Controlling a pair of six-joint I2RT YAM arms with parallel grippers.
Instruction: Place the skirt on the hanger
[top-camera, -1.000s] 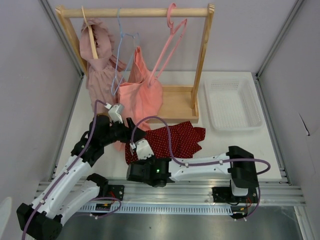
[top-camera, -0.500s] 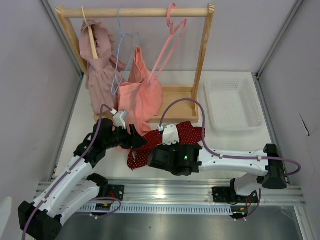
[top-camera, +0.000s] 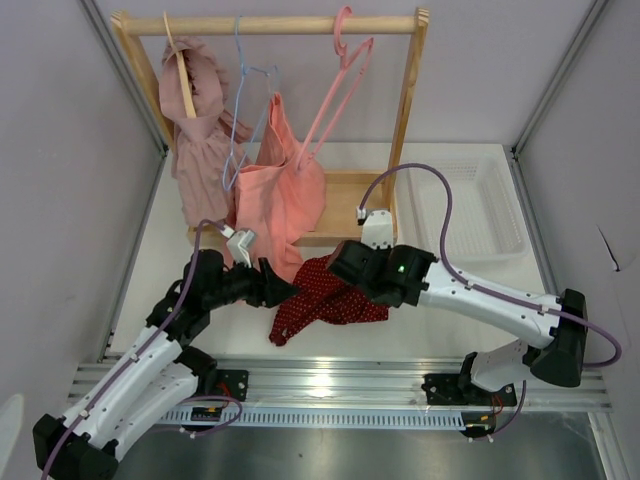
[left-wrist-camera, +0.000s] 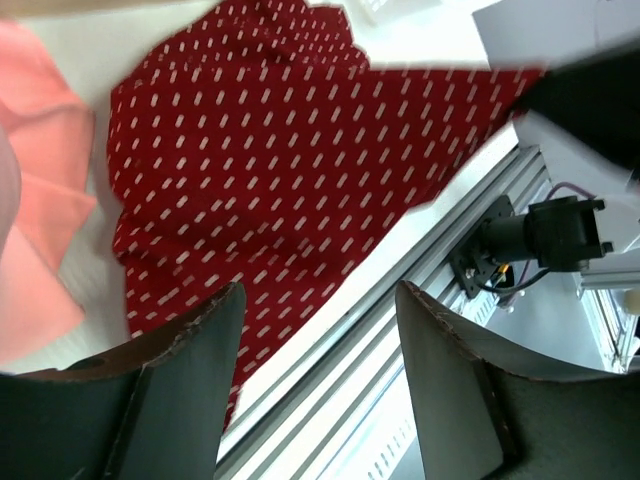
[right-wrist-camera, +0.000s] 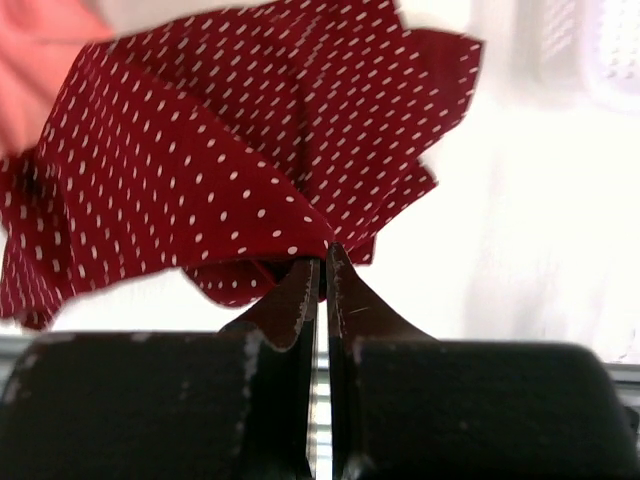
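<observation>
The dark red polka-dot skirt (top-camera: 325, 297) is bunched and partly lifted off the white table in front of the rack. My right gripper (top-camera: 337, 268) is shut on a fold of it, and the cloth (right-wrist-camera: 200, 150) fans out from the pinched tips (right-wrist-camera: 325, 256). My left gripper (top-camera: 281, 287) is open and empty just left of the skirt; in its wrist view (left-wrist-camera: 320, 292) the skirt (left-wrist-camera: 270, 150) spreads beyond its fingers. The pink hanger (top-camera: 335, 95) hangs bare on the right part of the wooden rail.
The wooden rack (top-camera: 405, 110) stands at the back. It holds a mauve ruffled garment (top-camera: 195, 130) on a wooden hanger, a blue wire hanger (top-camera: 240, 110) and a salmon garment (top-camera: 280, 190). A white basket (top-camera: 465, 205) sits right. A metal rail (top-camera: 400, 378) edges the front.
My right arm has swung from the front edge up and to the right, dragging the skirt into a bunch. My left gripper has shifted slightly toward the skirt.
</observation>
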